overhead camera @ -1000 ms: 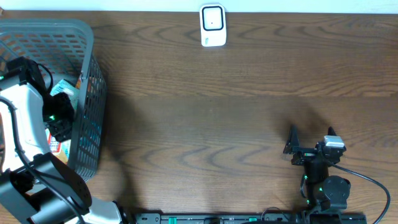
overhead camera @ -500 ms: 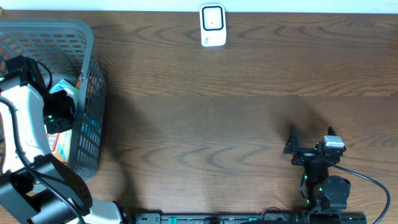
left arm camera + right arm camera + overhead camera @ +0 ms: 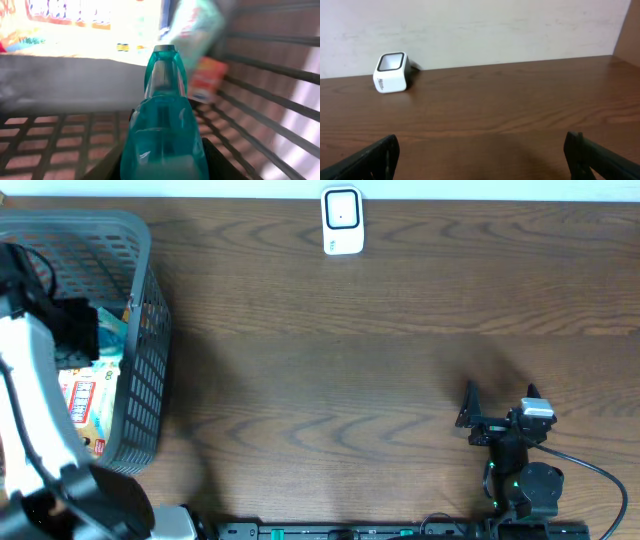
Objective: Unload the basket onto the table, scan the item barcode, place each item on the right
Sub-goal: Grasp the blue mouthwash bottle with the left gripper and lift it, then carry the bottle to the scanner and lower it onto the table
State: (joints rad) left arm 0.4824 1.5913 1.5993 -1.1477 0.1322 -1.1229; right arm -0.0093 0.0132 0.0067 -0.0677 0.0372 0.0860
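Note:
In the left wrist view a translucent teal bottle (image 3: 162, 115) fills the gap between the black jaws of my left gripper (image 3: 165, 167), which is shut on it. Seen from overhead, that gripper (image 3: 75, 328) is inside the grey basket (image 3: 140, 240) at the table's left edge, and the arm hides part of the bottle. The white barcode scanner (image 3: 341, 220) stands at the back middle of the table, also visible from the right wrist (image 3: 391, 73). My right gripper (image 3: 498, 405) rests near the front right, open with nothing in it (image 3: 482, 155).
The basket's mesh walls (image 3: 270, 90) surround the left gripper closely. Colourful snack packets (image 3: 85, 405) lie on the basket floor, with a pale green packet (image 3: 195, 25) and an orange one (image 3: 207, 80) just beyond the bottle. Brown wooden tabletop (image 3: 350, 360) lies between basket and scanner.
The left gripper closed on the teal bottle, then the arm moved toward the back of the basket and rose toward the camera. The right arm stayed still.

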